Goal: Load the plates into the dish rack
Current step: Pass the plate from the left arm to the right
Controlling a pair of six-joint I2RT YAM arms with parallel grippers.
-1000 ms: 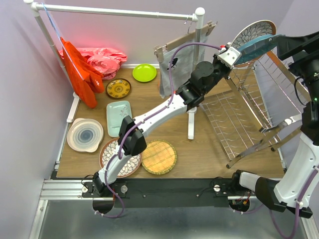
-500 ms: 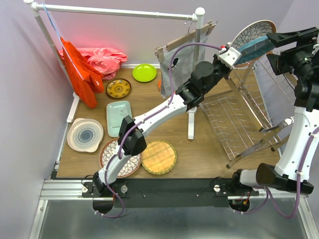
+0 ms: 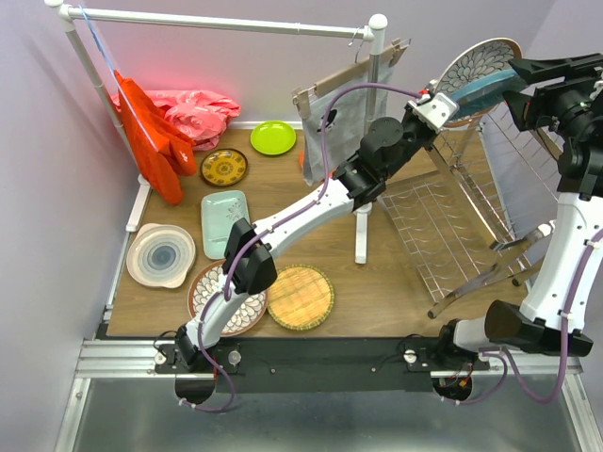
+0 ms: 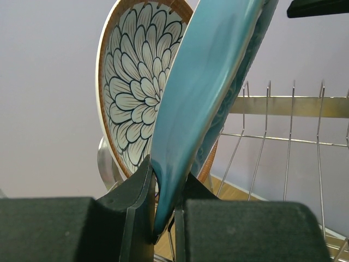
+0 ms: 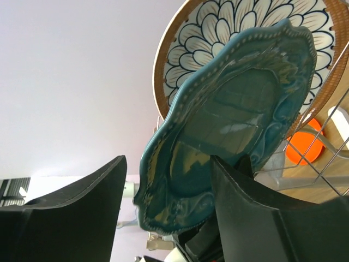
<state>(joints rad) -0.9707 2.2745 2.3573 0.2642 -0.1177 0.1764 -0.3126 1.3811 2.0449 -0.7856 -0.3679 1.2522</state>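
Observation:
My left gripper (image 3: 450, 100) (image 4: 163, 185) is shut on the lower rim of the teal scalloped plate (image 3: 482, 87) (image 4: 207, 82) (image 5: 234, 120), holding it on edge high over the dish rack (image 3: 443, 226). Right behind it a brown-rimmed floral plate (image 3: 480, 56) (image 4: 131, 93) (image 5: 218, 27) stands upright at the rack's far end. My right gripper (image 3: 520, 83) (image 5: 168, 164) is open, with its fingers on either side of the teal plate's far edge and a gap on one side. On the table lie lime green (image 3: 272, 137), yellow-brown (image 3: 224, 167), mint (image 3: 224, 221), white ringed (image 3: 161, 254), floral (image 3: 215, 311) and woven (image 3: 301, 297) plates.
A white pipe rail (image 3: 226, 23) spans the back with a red cloth (image 3: 155, 141) on it and a pink cloth (image 3: 198, 108) behind. A grey cloth on a hanger (image 3: 344, 118) hangs mid-table. An orange plate (image 5: 305, 144) shows below the rack wires.
My right gripper has swung left to the teal plate and its jaws have narrowed around the plate's edge. The left gripper keeps its hold, barely moving.

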